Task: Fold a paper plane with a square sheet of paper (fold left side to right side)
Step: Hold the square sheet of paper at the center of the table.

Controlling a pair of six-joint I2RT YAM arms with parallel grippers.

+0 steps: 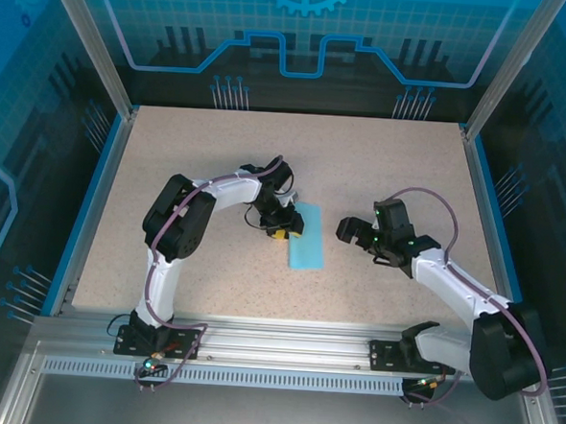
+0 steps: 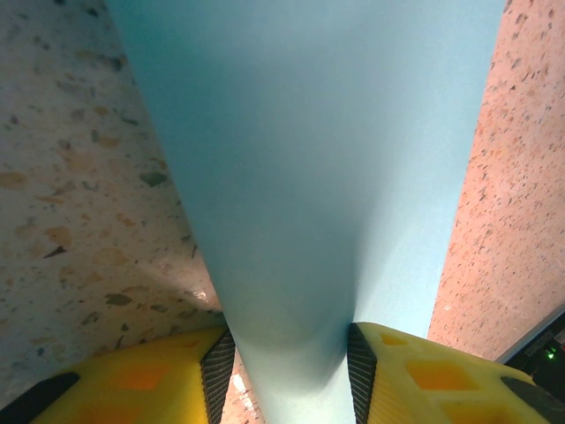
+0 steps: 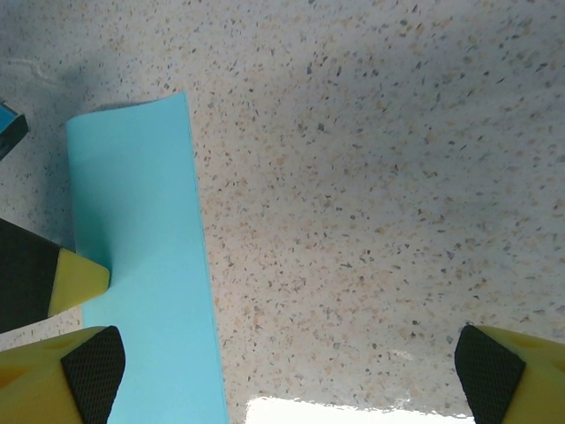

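Top external: fixed, high above and behind the arm bases [image 1: 160, 337]; looks down and forward; far enough to take in the whole table [image 1: 382, 160].
Left wrist: mounted behind the left gripper [image 2: 290, 371]; faces out along its fingers, very close to the square sheet of paper [image 2: 309, 177].
Right wrist: mounted behind the right gripper [image 3: 291, 362]; looks down at the tabletop from close range, sheet at frame left.
Shared: all three views hold the sheet and the speckled surface beside it.
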